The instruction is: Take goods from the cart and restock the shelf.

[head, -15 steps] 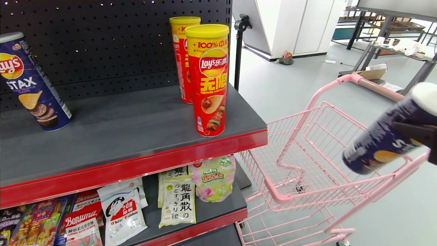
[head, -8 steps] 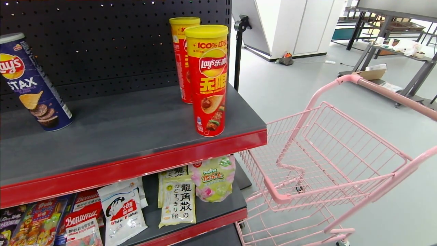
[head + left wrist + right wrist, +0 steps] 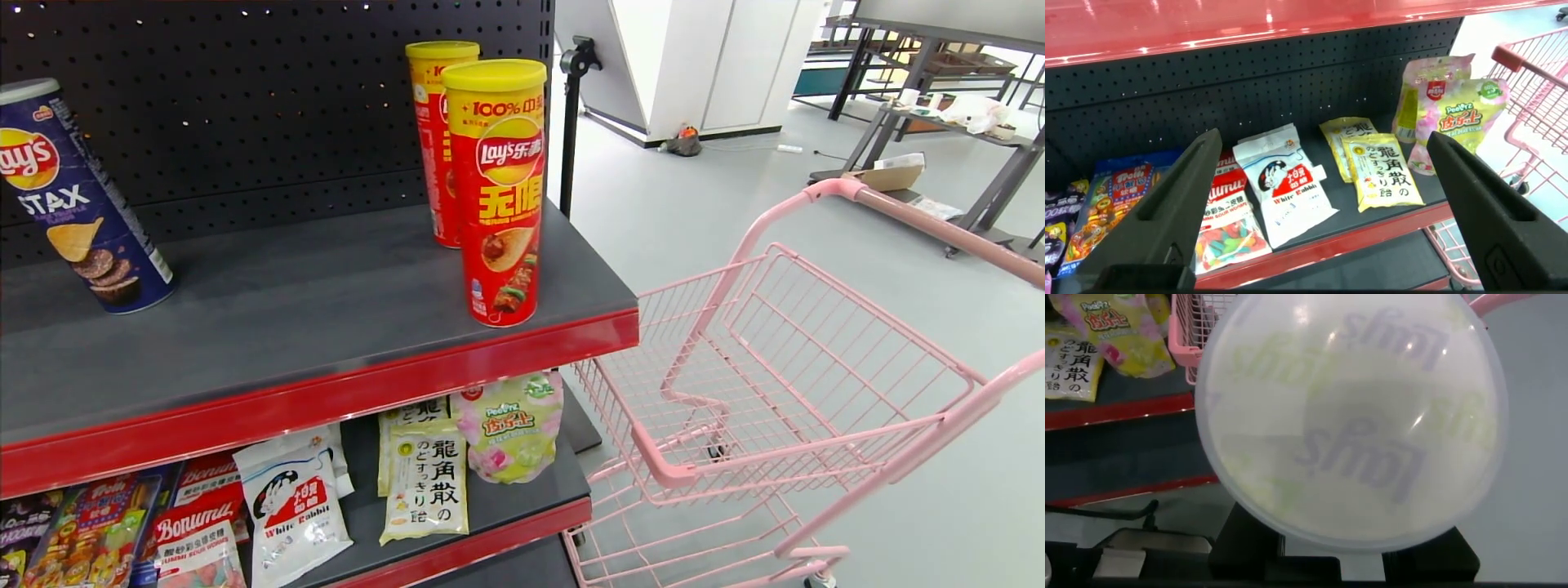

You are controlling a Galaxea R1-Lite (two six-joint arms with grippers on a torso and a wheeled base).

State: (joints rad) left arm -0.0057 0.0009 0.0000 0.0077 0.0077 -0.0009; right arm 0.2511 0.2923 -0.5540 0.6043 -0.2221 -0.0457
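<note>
Right gripper (image 3: 1339,543): dark fingers pressed to the sides of a can (image 3: 1351,416), pinching it just below the top end. The can faces the right wrist view end-on, showing a round, translucent whitish lid (image 3: 1290,392) with faint mirrored lettering; its wall and colour are hidden behind the lid. It hangs in the air beside the cart (image 3: 1188,335), above grey floor, off the shelf.

Left gripper (image 3: 1324,137): fingers spread wide, holding nothing, level with the lower shelf (image 3: 1372,237) and facing its bags (image 3: 1290,184).

Shelf (image 3: 310,286): flat grey board with a red front lip, backed by black pegboard (image 3: 245,98). A blue can (image 3: 73,196) stands at the left, near the back. Two red cans with yellow lids stand upright at the right end, one (image 3: 500,192) close to the front lip, the other (image 3: 431,122) just behind it with a clear gap between them. A broad stretch of board lies between the blue can and the red pair.

The pink wire cart stands just beside the shelf's right end, handle on the side away from the shelf. A black post (image 3: 569,122) rises behind that end. Snack bags lie flat in a row on the lower shelf, one green-and-pink pouch (image 3: 510,425) propped upright at its right.
</note>
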